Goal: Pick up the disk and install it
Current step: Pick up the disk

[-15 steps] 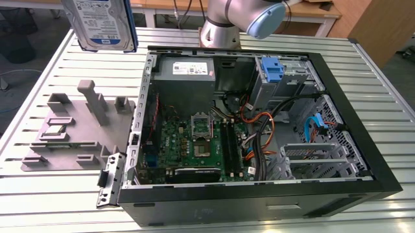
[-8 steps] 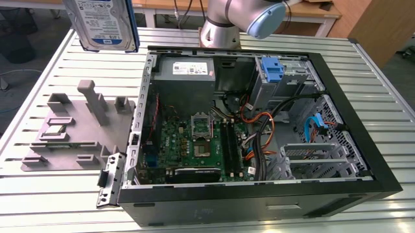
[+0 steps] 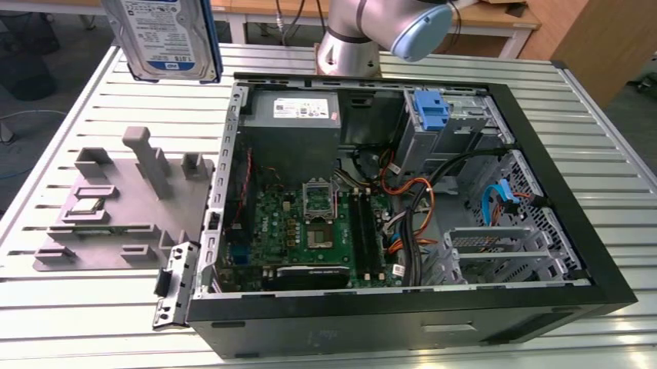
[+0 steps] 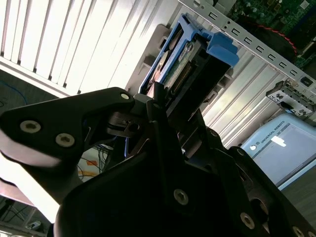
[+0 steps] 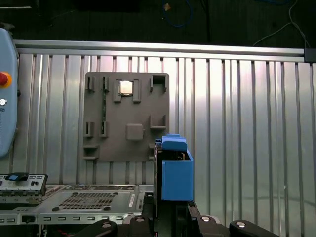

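Observation:
The disk (image 3: 165, 38) hangs in the air near the exterior view's upper left, above the table and to the left of the open computer case (image 3: 575, 231). It stands on edge, with its blue-and-white label facing the camera and a blue rail along its side. In the second wrist view, my gripper (image 4: 165, 101) is shut on the disk (image 4: 180, 54), its black fingers (image 4: 158, 128) clamping one end. In the first wrist view, the disk's blue rail (image 5: 175, 170) rises from the gripper (image 5: 173, 217), over the slatted table near the grey fixture plate (image 5: 126, 116).
The case lies on its side with the motherboard (image 3: 308, 231) exposed. A grey power-supply box (image 3: 295, 111) sits at the back, with a drive bay carrying a blue latch (image 3: 431, 111) at the back right. The grey fixture plate (image 3: 113, 207) lies left of the case. The arm's base (image 3: 355, 46) stands behind.

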`<state>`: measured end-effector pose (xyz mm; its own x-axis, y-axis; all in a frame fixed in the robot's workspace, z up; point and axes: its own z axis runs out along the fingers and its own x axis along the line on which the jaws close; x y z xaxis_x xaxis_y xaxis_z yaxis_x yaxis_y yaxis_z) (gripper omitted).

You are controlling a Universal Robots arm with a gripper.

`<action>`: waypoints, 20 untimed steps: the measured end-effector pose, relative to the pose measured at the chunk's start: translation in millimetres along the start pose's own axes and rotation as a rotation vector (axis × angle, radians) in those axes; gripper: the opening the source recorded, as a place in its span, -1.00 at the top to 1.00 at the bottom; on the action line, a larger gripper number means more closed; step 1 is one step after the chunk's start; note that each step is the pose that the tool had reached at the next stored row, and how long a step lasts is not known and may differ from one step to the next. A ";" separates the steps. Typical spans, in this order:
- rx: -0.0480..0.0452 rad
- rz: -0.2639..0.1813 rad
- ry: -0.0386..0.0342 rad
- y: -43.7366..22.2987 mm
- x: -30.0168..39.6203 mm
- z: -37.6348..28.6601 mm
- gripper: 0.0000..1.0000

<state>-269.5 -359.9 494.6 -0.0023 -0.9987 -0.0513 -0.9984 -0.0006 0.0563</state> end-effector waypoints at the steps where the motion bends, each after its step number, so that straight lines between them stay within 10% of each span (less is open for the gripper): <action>1: -0.0001 0.000 0.0000 -1.0 0.0 0.0 0.30; 20: -0.0009 0.000 -0.0001 -28.6 -0.1 -1.6 0.30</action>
<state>-240.8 -359.9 494.5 -0.0026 -0.9987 -0.0513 -0.9984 -0.0004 0.0571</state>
